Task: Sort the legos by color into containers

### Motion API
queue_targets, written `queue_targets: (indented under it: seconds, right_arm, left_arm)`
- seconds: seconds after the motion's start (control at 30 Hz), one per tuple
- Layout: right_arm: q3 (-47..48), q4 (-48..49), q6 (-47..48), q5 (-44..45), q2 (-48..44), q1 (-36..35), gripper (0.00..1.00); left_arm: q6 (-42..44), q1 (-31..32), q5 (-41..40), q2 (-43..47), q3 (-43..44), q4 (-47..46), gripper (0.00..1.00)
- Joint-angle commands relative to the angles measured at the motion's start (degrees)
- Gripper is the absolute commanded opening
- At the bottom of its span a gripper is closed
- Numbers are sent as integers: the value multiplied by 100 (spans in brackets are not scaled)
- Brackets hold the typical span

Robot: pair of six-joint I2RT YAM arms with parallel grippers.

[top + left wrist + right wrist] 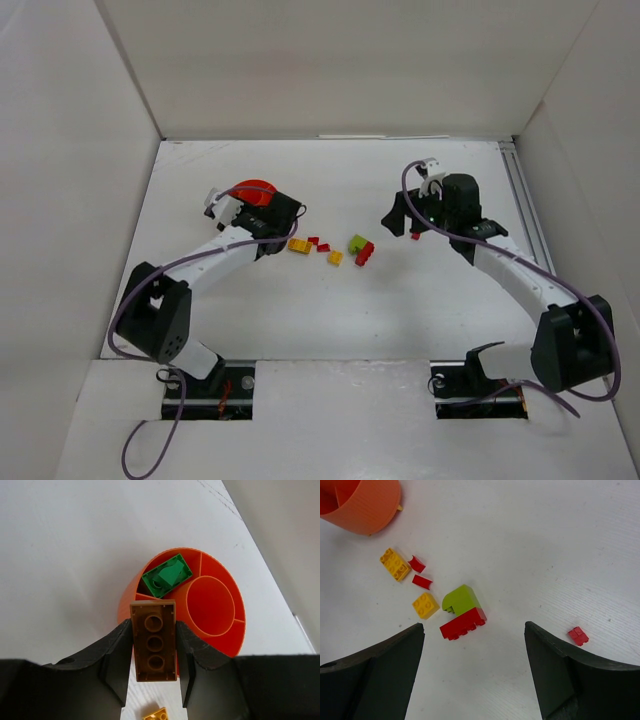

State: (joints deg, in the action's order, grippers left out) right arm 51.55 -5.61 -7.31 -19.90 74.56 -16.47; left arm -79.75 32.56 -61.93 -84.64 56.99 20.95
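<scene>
My left gripper (pixel 154 645) is shut on a brown brick (pixel 153 640), underside up, held just above the near rim of the orange bowl (pixel 220 570). A green brick (pixel 167 576) lies in one outer compartment. The bowl shows partly hidden behind my left gripper (pixel 262 222) in the top view (pixel 253 190). Loose on the table are a yellow brick (pixel 395 564), a yellow square (pixel 425 605), two small red pieces (pixel 417 564), a lime brick (pixel 461 599) touching a red brick (pixel 463 623), and a small red brick (pixel 578 635). My right gripper (pixel 474 630) is open and empty above the table.
White walls enclose the table on three sides. A metal rail (pixel 526 215) runs along the right edge. A yellow brick (pixel 156 714) lies below my left fingers. The bowl's edge shows at the top left of the right wrist view (pixel 362 505).
</scene>
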Motion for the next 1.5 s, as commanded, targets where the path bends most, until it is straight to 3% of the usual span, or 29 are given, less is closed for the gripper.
queue_targets:
  seconds: [0.0,0.1,0.27,0.37,0.6,0.8,0.93,1.03,1.3,1.47]
  right_arm:
    - [197,148,63,-207,85,47,85]
    - [250,148,63,-259,146,47,85]
    - [303,148,63,-321,252,47,85]
    - [303,148,115,-321,304,47,85]
    - [356,148,169,-321,418,47,85]
    - [409,148,169,-321,480,47,85]
    - [409,148,169,-321,480,47,85]
    - [409,148,221,-321,480,47,85]
    - [461,148,274,-444,533,47,85]
    - [461,148,327,-278,357,47,88]
  left_arm:
    - [-2183,-82,-407,-219,470,1442,31]
    - [-2772,-83,-407,-483,760,1806,31]
    - [-3065,-144,-460,-702,989,2010,31]
    - [-2496,-215,-460,-703,989,1545,31]
    - [-2108,-267,-337,-773,937,1105,36]
    - [-1984,-267,-171,-1054,1077,1051,37]
    - [-1984,-267,-170,-1107,1077,1051,46]
    - [-2036,-267,-109,-1107,1077,1051,46]
    - [-1799,-267,-3,-590,1024,1051,53]
    - [-562,-267,391,306,604,271,79]
